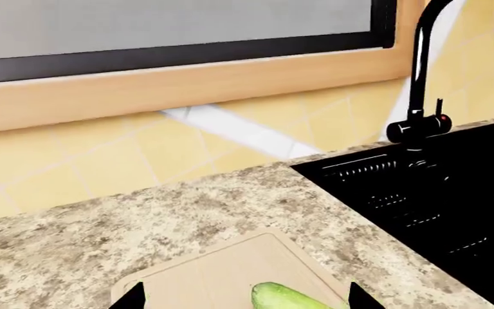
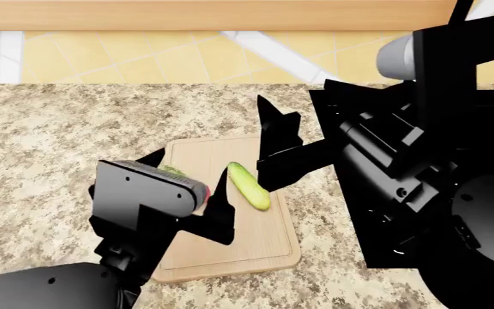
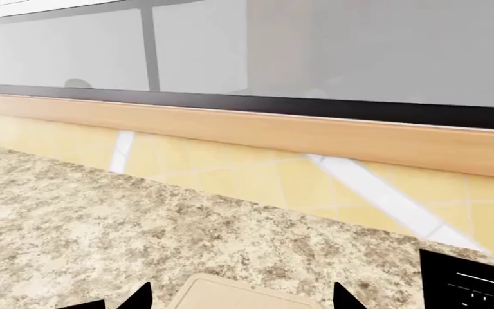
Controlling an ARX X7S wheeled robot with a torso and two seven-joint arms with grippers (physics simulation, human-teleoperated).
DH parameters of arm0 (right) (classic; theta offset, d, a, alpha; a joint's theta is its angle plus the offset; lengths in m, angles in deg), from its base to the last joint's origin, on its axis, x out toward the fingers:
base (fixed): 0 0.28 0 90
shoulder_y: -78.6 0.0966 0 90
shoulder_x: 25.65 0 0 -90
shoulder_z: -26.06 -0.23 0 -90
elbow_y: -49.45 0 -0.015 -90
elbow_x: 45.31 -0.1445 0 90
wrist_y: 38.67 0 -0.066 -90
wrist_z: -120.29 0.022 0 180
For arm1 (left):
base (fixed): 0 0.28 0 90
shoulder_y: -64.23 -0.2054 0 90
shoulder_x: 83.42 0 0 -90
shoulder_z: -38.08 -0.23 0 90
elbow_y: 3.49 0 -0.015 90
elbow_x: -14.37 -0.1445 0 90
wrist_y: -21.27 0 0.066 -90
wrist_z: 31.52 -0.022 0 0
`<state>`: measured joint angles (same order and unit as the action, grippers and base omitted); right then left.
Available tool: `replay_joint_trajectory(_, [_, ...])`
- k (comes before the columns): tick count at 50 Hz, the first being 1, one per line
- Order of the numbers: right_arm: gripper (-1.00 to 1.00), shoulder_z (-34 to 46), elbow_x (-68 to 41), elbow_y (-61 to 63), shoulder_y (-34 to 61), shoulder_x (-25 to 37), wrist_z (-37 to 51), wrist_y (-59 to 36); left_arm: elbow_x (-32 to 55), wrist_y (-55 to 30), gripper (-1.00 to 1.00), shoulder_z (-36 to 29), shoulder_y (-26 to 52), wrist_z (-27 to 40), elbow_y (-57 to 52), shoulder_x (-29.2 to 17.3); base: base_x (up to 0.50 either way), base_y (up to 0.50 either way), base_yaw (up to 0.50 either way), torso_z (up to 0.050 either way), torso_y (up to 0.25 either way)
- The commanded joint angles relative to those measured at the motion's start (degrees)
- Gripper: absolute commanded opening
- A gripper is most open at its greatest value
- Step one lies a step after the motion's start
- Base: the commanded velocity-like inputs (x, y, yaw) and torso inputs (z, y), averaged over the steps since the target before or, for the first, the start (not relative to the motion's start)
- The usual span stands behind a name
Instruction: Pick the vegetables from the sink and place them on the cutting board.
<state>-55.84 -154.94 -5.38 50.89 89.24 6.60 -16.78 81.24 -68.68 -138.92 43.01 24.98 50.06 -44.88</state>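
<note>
The light yellow-green cucumber [image 2: 249,185] lies on the tan cutting board [image 2: 256,238]. It also shows in the left wrist view [image 1: 287,298], between the fingertips and touching neither. My left gripper [image 2: 193,170] hovers over the board [image 1: 204,277], open and empty. The radish [image 2: 173,171] is mostly hidden behind my left wrist; only green leaves and a pink edge show over the board. My right gripper [image 2: 273,145] is open and empty above the board's far edge [image 3: 229,299]. The black sink [image 1: 453,206] lies to the right, its corner also showing in the right wrist view [image 3: 475,280].
Speckled granite countertop [image 2: 49,141] surrounds the board. A black faucet [image 1: 419,84] stands behind the sink. A yellow tiled wall [image 3: 229,167] and a wooden window sill [image 1: 187,87] run along the back. My right arm [image 2: 419,167] covers most of the sink in the head view.
</note>
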Motion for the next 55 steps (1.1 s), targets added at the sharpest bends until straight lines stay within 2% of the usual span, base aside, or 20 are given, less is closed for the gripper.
replay_joint_trajectory(1, [1.0, 0.24, -0.83, 0.56, 0.45, 0.61, 0.5, 0.89, -2.15, -0.42, 1.0, 1.33, 2.08, 2.84, -7.19, -2.98, 0.0, 0.0, 0.0, 0.0, 0.0])
replay_joint_trajectory(15, [1.0, -0.43, -2.09, 2.7, 0.16, 1.59, 1.1, 2.41, -4.9, 3.89, 1.0, 4.18, 2.48, 3.6, -13.04, -9.17, 0.0, 0.0, 0.0, 0.0, 0.0])
replay_joint_trajectory(20, [1.0, -1.97, -1.83, 6.49, -0.58, 2.29, 0.85, 2.65, -9.21, 8.13, 1.0, 5.43, 0.56, 5.09, -14.86, -13.37, 0.0, 0.0, 0.0, 0.0, 0.0])
replay_joint_trajectory(27, [1.0, -5.52, -0.77, 15.91, -4.71, 3.26, -0.2, 2.53, -18.17, 18.69, 1.0, 5.86, -5.65, 8.27, -15.2, -21.81, 0.0, 0.0, 0.0, 0.0, 0.0])
replay_joint_trajectory(33, [1.0, -9.4, -1.01, 23.51, -8.45, 4.86, 1.47, 3.8, -24.53, 22.78, 1.0, 4.95, -9.31, 10.84, -15.12, -24.63, 0.0, 0.0, 0.0, 0.0, 0.0])
replay_joint_trajectory(34, [1.0, -10.98, -1.4, 24.72, -9.22, 4.38, 1.75, 2.92, -25.49, 23.12, 1.0, 4.75, -9.86, 11.36, -15.14, -24.83, 0.0, 0.0, 0.0, 0.0, 0.0])
replay_joint_trajectory(38, [1.0, -26.54, -16.57, 24.78, -10.63, -6.81, 11.4, -13.23, -27.35, 23.84, 1.0, 4.75, -10.62, 12.85, -15.18, -25.13, 0.0, 0.0, 0.0, 0.0, 0.0])
replay_joint_trajectory(42, [1.0, -36.9, -26.11, 24.68, -13.62, -12.34, 15.76, -20.84, -29.1, 25.27, 1.0, 4.95, -11.27, 14.28, -15.41, -25.49, 0.0, 0.0, 0.0, 0.0, 0.0])
replay_joint_trajectory(55, [1.0, -46.71, -39.18, 24.82, -15.11, -11.6, 23.59, -21.83, -34.29, 26.79, 1.0, 5.5, -12.51, 18.69, -18.52, -28.54, 0.0, 0.0, 0.0, 0.0, 0.0])
